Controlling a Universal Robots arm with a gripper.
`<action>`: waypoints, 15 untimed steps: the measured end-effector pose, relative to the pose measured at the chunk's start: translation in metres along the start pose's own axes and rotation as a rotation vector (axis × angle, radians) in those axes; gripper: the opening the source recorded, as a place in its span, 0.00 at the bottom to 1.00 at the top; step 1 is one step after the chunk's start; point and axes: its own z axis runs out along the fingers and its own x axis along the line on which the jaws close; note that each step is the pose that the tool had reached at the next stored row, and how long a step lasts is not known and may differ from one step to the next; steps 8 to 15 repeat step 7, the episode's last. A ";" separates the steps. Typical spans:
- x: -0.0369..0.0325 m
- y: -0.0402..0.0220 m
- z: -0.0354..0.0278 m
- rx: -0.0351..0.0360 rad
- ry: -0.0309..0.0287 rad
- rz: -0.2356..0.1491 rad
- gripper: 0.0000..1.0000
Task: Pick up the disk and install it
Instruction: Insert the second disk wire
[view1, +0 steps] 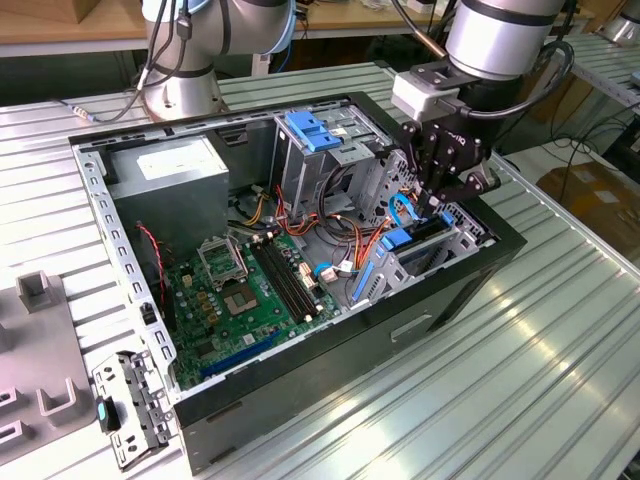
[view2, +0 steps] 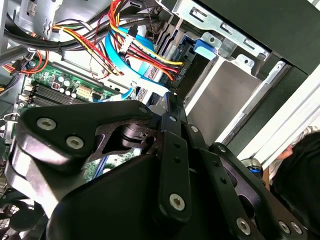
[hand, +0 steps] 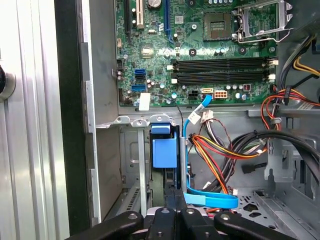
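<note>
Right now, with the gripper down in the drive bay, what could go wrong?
1. The blue flat cable loops right beside the gripper and the disk; it could get snagged or pinched.
2. The red, yellow and orange wires crowd the same side and might catch on the gripper.
3. The disk sits edge-on beside the metal bay wall; a slight tilt could jam it.

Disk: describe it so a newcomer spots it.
Take the open computer case. At its end on the exterior view's right, below the gripper, the disk stands on edge in a bay. Its blue plastic frame sets it apart from the grey metal around it.
</note>
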 end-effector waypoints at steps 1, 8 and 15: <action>0.0000 0.0000 -0.0001 0.0000 0.0000 0.000 0.11; 0.0001 -0.0001 -0.0010 0.0000 0.0000 0.000 0.11; 0.0001 -0.0001 -0.0010 0.0000 0.0000 0.000 0.11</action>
